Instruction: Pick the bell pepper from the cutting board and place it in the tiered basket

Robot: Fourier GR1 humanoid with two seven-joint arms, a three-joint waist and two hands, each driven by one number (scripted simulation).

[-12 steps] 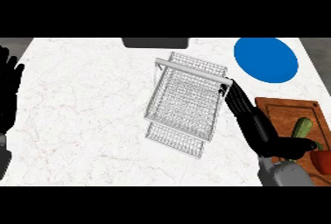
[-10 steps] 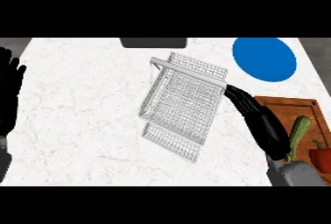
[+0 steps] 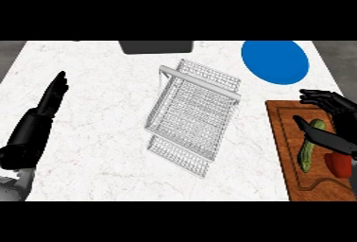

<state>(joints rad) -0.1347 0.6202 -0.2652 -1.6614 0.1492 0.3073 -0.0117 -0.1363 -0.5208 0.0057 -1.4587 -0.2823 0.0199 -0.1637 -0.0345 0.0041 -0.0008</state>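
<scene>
So the right robot hand has slid over from beside the tiered basket and is now hanging over the cutting board at the right edge. It's open, fingers spread on the far side and thumb lying across a long green vegetable, with nothing in it as far as I can see.

The bell pepper is on the board's near right part. It's just a red chunk at the edge of the view, right beside the green one and a bit nearer than the thumb. Can't tell if the thumb is touching it.

I'd say it's gone from travelling to lining up the grab. The pepper isn't picked up yet, so the whole carry left to the basket, in the middle of the white surface, is still to do. The tricky bit looks like closing on the pepper and not its green neighbour.

The left robot hand rests open at the left, fingers straight. A blue plate sits far right, not involved.
</scene>
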